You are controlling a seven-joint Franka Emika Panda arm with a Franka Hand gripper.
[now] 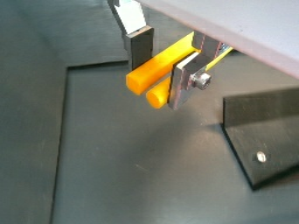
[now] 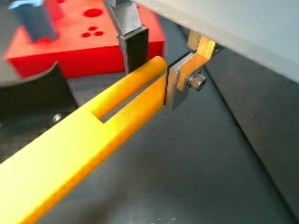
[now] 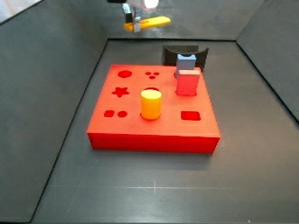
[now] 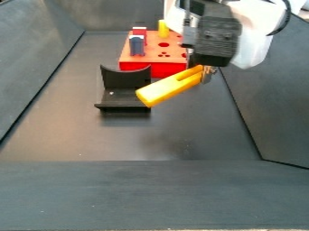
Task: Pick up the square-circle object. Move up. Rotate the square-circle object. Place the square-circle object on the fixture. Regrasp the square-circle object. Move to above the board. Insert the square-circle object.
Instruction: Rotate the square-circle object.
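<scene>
I have the hand raised clear of the floor, behind the board and near the fixture. It is clenched on the peg: in both wrist views the silver plates press the yellow bar from either side. In a side view the peg hangs tilted, its free end drooping toward the fixture.

Step in hand, in my judgement: the lift is done and the rotation is under way or just finishing; placing on the fixture has not yet begun. The peg touches nothing but the fingers.

The next move calls for bringing the peg's free end over the fixture's opening and lowering it until the bracket takes the weight, then letting go for the regrasp. I would watch the tilt: the bar is long, held near one end, and could swing or slip between the pads on contact.

Other items noted: a short yellow cylinder stands upright on the board; a small red block and a blue-grey piece sit on the board's right side, close to the fixture. These two stand nearest the path. The star, round and square holes look unobstructed.
</scene>
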